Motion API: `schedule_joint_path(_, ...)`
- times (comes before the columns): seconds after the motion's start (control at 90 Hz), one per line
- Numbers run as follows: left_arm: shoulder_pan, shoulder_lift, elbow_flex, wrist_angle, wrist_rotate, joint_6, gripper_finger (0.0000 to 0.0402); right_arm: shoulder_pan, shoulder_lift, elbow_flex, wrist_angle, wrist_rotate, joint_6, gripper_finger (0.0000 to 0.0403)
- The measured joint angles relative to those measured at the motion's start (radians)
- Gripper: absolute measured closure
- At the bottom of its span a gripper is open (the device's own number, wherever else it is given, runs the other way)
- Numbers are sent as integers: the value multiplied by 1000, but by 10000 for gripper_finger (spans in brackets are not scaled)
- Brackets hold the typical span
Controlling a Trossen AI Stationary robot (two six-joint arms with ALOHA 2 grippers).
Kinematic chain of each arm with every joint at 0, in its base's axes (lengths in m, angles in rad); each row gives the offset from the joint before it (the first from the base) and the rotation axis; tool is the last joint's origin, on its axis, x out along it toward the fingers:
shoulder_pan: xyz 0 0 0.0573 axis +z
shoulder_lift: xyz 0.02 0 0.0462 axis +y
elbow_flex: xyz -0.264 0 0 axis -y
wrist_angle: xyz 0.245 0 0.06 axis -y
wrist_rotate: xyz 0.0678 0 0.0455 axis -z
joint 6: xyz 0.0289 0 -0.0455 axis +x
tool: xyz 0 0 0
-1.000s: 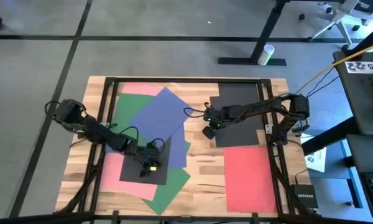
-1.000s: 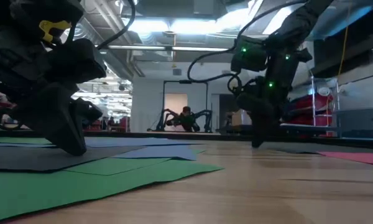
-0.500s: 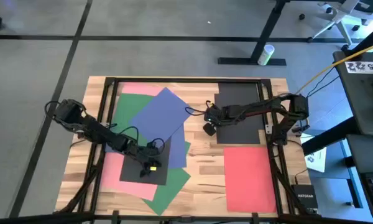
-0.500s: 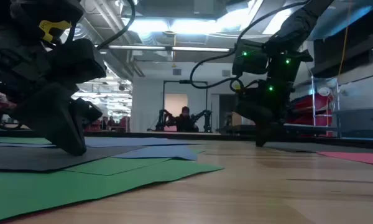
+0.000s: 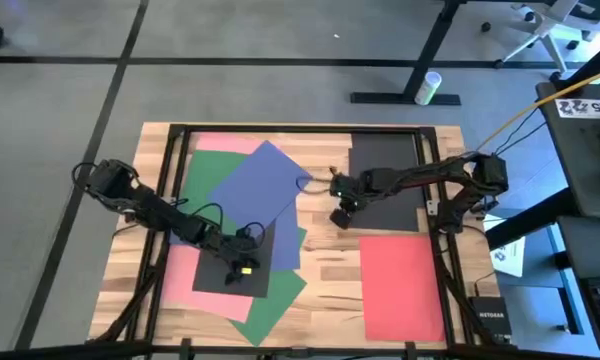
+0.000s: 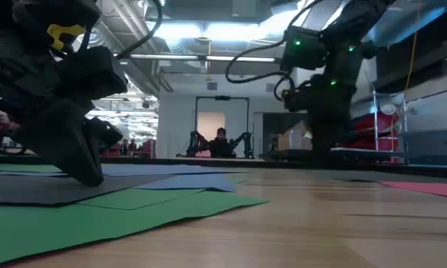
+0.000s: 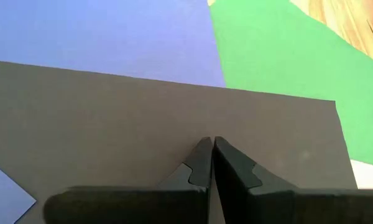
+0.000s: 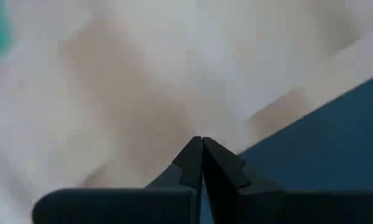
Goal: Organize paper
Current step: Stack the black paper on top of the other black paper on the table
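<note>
Paper lay in two groups on the wooden table (image 5: 325,262). At the left, pink, green and blue sheets (image 5: 252,185) overlapped untidily, and the left gripper (image 5: 242,268) pressed, fingers together, on a black sheet (image 5: 230,272) atop them. A bare strip of wood separated these from the right group. There the right gripper (image 5: 340,216), jaws closed and empty, sat at the left edge of another black sheet (image 5: 388,190), with a red sheet (image 5: 400,285) lying clear nearby.
</note>
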Motion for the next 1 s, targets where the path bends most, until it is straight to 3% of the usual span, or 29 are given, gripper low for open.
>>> schedule_joint_path(0.189,0,0,0,1,0,-2,402,77,13,0,-26,-39,9,403)
schedule_joint_path(0.522,0,0,0,1,0,-20,402,75,87,-45,22,-89,39,403)
schedule_joint_path(1.0,0,0,0,1,0,-13,402,78,47,-53,-29,-2,42,403)
